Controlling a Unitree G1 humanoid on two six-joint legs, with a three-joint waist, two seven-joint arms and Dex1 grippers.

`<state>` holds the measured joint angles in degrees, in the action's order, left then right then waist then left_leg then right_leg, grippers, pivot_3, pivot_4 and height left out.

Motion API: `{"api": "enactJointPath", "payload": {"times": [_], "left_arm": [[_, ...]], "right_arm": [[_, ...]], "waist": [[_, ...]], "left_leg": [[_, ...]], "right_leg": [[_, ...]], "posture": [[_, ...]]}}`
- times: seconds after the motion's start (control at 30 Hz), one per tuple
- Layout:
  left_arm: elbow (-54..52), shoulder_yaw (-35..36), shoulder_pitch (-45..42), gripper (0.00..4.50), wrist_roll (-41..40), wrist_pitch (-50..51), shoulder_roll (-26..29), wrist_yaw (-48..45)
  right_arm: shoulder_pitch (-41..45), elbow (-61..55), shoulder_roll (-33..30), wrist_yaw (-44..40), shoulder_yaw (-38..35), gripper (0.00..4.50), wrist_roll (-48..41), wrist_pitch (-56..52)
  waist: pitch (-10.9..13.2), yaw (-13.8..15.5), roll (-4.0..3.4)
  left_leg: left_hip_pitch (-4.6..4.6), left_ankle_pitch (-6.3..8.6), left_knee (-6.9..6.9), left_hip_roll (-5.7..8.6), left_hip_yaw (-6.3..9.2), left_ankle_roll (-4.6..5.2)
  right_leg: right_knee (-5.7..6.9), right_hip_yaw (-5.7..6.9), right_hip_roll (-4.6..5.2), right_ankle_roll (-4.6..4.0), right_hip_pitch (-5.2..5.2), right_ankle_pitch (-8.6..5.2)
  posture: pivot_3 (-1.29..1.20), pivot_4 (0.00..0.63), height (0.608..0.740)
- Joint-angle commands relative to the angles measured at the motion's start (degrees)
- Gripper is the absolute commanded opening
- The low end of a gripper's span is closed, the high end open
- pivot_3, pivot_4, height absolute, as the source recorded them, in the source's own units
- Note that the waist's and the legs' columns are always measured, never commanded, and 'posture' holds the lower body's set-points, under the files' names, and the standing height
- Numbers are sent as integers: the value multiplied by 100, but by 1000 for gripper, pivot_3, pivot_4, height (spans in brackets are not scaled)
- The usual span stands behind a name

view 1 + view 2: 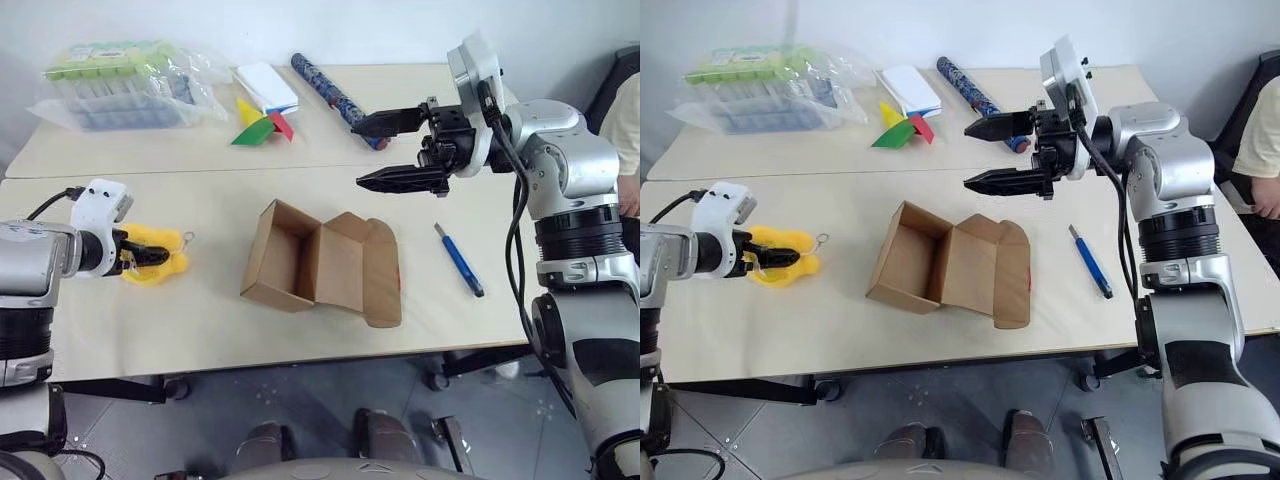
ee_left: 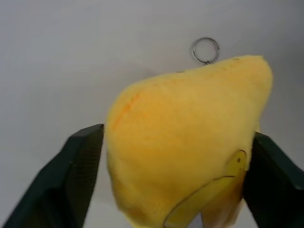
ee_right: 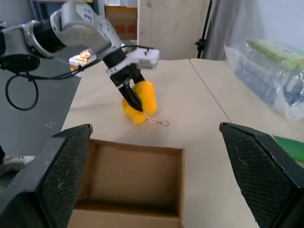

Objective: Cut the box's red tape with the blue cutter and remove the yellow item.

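plush bright yellow item with metal ring, box flaps open

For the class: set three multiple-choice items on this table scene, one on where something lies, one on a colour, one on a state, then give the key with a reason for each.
1. Where does the yellow toy lie?
A. inside the box
B. on the table, left of the box
C. beside the cutter

2. What colour is the cutter?
A. blue
B. green
C. red

3. How is the box?
A. taped shut
B. crushed flat
C. open and empty

Key: B, the toy rests on the table by the left gripper; A, its handle is blue; C, the lid lies folded back and the inside shows bare cardboard.
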<state>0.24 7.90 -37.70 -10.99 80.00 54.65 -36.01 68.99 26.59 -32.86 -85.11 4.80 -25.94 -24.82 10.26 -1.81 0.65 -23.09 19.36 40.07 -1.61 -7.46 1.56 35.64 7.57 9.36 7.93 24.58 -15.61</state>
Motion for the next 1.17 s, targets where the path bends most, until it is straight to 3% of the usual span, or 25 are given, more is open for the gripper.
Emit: {"api": "enactJointPath", "payload": {"times": [0.03, 0.17, 0.33, 0.47, 0.63, 0.77, 0.87, 1.17], "left_arm": [[-455, 587, -29, 4488, -338, -126, 258, -227], [-1054, 1448, 497, 4488, -920, -1147, 283, -896], [-1534, 2559, 1425, 4488, -1777, -2964, -297, -1966], [-1896, 3009, 2169, 4488, -2237, -3399, -617, -2218], [-1692, 3010, 3694, 4488, -2184, -4321, -707, -3023], [-723, 2954, 4095, 4488, -1822, -5415, -726, -3199], [-279, 2916, 3848, 4488, -1858, -5866, -810, -3054], [40, 2739, 3816, 4488, -1997, -5834, -641, -3051]], "right_arm": [[225, 19, -112, -161, -109, 4500, 68, 161], [136, -117, -257, -87, -246, 4500, 79, 127], [-321, -647, -584, 300, -537, 4500, 41, -27], [-945, -1369, -938, 720, -892, 4500, -38, -276], [-2884, -2311, -1714, 1165, -1758, 4500, -4, -269], [-4425, -2321, -1915, 1339, -2603, 4500, -91, -51], [-4920, -2235, -1883, 1428, -2735, 4500, -8, 330], [-5846, -2354, -1917, 1575, -2907, 4500, -44, 837]], "waist": [[0, 1, 0], [0, 0, 0], [0, 23, -1], [0, 26, 0], [-1, 59, 0], [-1, 103, -1], [-1, 106, -1], [-1, 84, -1]], "left_leg": [[0, 0, 0, 0, 0, 0], [-1, 2, 0, -2, 2, -3], [0, 3, 4, -5, 6, -5], [-4, 3, 9, -5, 5, -5], [6, 14, -3, -4, 3, -4], [10, 14, 4, -5, -17, -2], [32, 12, 4, -10, -45, 2], [90, 20, -7, -20, -48, 9]], "right_leg": [[0, 0, 0, 0, 0, 0], [0, 0, 1, 0, 1, 0], [1, 2, 1, -5, -1, -3], [-1, 3, 2, -6, -2, -3], [-2, 4, 3, -6, -5, -3], [-15, 1, 2, -8, -9, -4], [-25, -7, 3, -15, -20, -8], [-12, -41, 10, -21, -36, -7]], "posture": [[0, 150, 740], [0, 150, 740], [0, 150, 740], [0, 150, 740], [0, 150, 740], [0, 150, 740], [0, 150, 740], [0, 150, 740]]}}
